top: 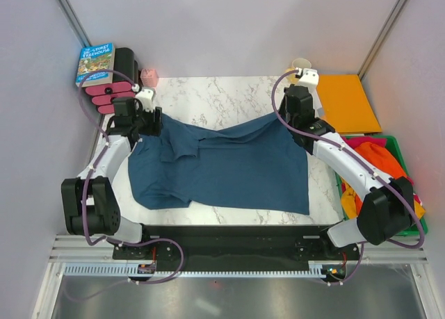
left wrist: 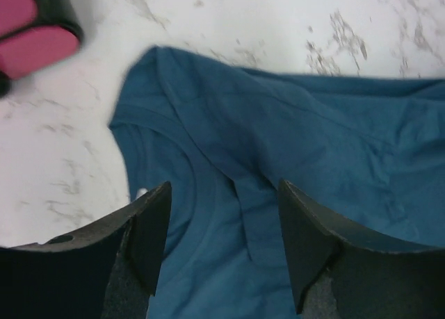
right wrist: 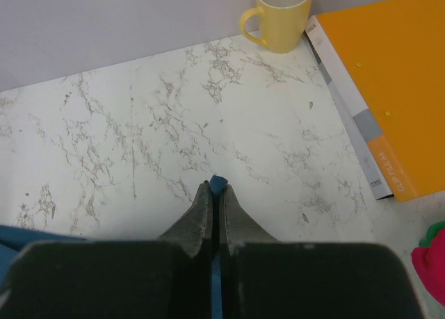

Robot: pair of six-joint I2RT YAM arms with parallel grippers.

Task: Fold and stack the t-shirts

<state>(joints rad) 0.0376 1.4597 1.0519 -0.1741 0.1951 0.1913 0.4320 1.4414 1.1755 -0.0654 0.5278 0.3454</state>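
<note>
Green bin [top: 389, 140] sits right of the R pincer [right wrist: 215, 192] and nearer the arm bases, at the table's right edge. It holds bunched cloth: an orange t-shirt [top: 379, 159] on top, a magenta t-shirt [top: 358, 143] at the bin's far end, and a bit of yellow t-shirt [top: 418, 206] by the outer rim. A yellow mug [right wrist: 281, 17] stands upright ahead of the R pincer, by the back wall, handle to the left.

The teal-blue t-shirt [top: 229, 166] lies spread mid-table btwn the two pincers, rumpled near the collar. The R pincer is closed tight on the shirt's far right corner. A sliver of blue cloth shows btwn its fingers, and the cloth is pulled into a peak toward it. The L pincer [left wrist: 224, 188] hangs over the collar area at the shirt's far left, jaws apart, gripping nothing; a fold of cloth lies below the gap.

The shirt's near hem lies close to the black base rail. Ahead of both pincers a band of marble runs to the back wall. A flat orange folder [right wrist: 396, 76] lies ahead and right of the R pincer, just beside the mug. Ahead and left of the L pincer are a pink-and-black object [top: 111, 90], a book [top: 95, 63] lying on top of it, and a small pink item [top: 149, 76].

The tabletop [top: 222, 93] is white marble-look w/ grey veins. Plain pale walls close it in on three sides.
</note>
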